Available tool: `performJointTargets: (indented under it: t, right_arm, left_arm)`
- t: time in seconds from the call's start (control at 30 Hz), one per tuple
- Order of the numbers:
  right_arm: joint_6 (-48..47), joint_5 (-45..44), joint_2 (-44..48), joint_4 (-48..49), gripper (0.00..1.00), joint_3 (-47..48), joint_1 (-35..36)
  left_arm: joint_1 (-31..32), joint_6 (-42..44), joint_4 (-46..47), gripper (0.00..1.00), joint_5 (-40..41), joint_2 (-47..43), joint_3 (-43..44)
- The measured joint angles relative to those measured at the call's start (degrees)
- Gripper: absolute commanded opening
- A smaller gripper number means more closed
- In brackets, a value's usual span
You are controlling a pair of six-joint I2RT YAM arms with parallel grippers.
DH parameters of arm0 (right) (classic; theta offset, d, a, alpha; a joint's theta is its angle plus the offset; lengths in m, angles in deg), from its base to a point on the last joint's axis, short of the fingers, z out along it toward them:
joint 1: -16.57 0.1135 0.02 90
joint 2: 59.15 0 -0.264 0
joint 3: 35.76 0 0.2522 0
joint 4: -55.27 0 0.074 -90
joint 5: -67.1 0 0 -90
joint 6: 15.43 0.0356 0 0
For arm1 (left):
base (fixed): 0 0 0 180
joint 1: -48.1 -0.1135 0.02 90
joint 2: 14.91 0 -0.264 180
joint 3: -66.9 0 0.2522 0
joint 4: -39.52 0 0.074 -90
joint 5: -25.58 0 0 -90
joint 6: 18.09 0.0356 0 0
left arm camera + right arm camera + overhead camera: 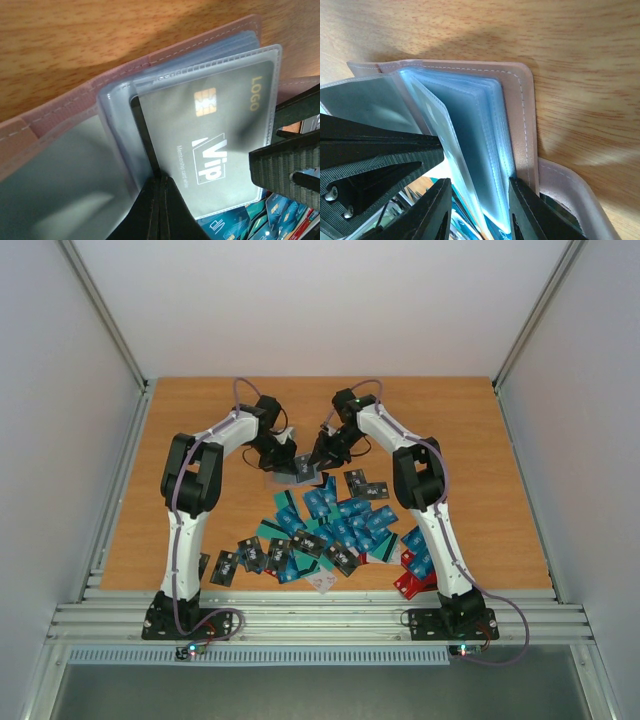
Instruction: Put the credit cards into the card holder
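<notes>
I'm looking at a wooden table [480,440]. The card holder [287,468] lies open at the overhead view's centre, with a grey VIP card [210,135] in one clear sleeve. My left pincer [160,205] is pressed together at a sleeve edge. My right pincer [480,210] is part open around the sleeve stack. The credit cards [340,525] are heaped just below.

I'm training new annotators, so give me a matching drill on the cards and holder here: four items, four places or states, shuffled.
1. VIP card
2. blue cards
3. red cards
4. card holder

a. beside the base of the right arm
b. lying open, clear sleeves fanned
c. inside a clear sleeve
d. heaped in the middle

Pairs: 1-c, 2-d, 3-a, 4-b
</notes>
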State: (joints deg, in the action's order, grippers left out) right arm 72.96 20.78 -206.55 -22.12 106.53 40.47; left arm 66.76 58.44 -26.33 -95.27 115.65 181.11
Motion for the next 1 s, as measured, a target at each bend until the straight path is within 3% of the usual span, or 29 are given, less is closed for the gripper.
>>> performJointTargets:
  t: [1.0]
  right_arm:
    - [-3.3,-8.0,5.49,-3.26,0.34,-1.09,2.47]
  left_arm:
    - [-0.22,0.02,0.02,0.0,-0.85,0.31,0.04]
